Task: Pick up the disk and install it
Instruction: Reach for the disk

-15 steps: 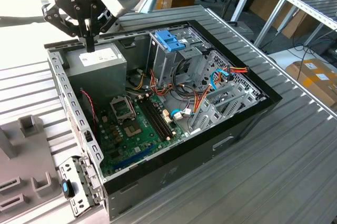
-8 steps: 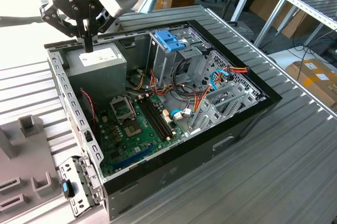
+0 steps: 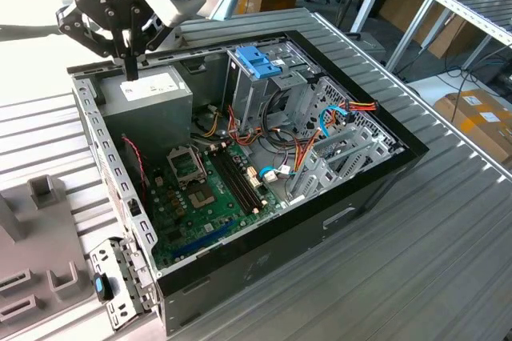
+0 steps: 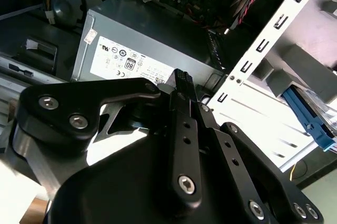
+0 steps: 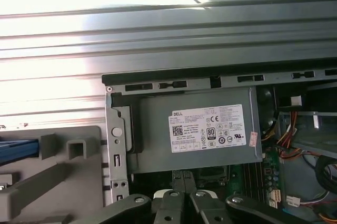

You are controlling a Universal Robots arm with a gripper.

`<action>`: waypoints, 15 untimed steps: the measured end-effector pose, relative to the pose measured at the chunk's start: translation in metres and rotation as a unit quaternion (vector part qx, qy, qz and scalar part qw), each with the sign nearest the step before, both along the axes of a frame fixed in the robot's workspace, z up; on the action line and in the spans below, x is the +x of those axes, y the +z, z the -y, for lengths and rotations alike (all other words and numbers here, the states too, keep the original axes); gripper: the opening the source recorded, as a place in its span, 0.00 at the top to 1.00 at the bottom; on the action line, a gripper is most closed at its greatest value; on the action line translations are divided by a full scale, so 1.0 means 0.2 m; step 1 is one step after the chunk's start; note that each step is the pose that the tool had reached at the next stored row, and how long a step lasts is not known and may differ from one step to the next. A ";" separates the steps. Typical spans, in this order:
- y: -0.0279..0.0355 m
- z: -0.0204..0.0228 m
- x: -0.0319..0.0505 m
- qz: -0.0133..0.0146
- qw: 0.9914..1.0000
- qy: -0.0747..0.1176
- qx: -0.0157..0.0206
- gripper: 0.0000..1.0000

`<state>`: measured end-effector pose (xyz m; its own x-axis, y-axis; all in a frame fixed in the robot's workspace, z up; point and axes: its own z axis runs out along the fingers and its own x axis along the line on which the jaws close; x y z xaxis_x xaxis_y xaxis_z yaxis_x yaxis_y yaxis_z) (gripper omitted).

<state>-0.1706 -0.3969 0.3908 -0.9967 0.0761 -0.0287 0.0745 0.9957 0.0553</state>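
Note:
My gripper (image 3: 129, 74) hangs shut and empty just above the grey power supply (image 3: 148, 97) in the far corner of the open computer case (image 3: 264, 253), at the exterior view's left. Both wrist views show the black fingers (image 4: 182, 84) pressed together over the supply's white label (image 5: 208, 129). A light-blue rail of the disk (image 4: 308, 114) lies in the grey holder (image 4: 303, 63) outside the case wall. The first wrist view catches its blue edge (image 5: 18, 148) at the picture's border, well apart from the gripper (image 5: 184, 174).
Inside the case are a green motherboard (image 3: 200, 197), a grey drive cage with a broad blue handle (image 3: 258, 61), and bundles of coloured cables (image 3: 308, 145). The case stands on a ribbed metal table (image 3: 416, 261). A grey moulded holder (image 3: 40, 237) stands beside the case.

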 end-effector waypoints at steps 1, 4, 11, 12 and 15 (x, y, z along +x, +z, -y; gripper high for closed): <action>0.000 0.000 -0.002 0.000 1.000 0.000 0.000 0.89; 0.000 0.000 -0.007 0.000 1.000 0.000 0.000 0.89; 0.000 0.000 -0.019 0.000 1.000 0.000 0.000 0.89; 0.000 0.000 -0.021 0.000 1.000 0.000 0.000 0.89; 0.000 0.000 -0.025 0.000 1.000 0.000 0.000 0.89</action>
<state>-0.1756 -0.3969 0.3908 -0.9967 0.0761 -0.0287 0.0745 0.9957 0.0553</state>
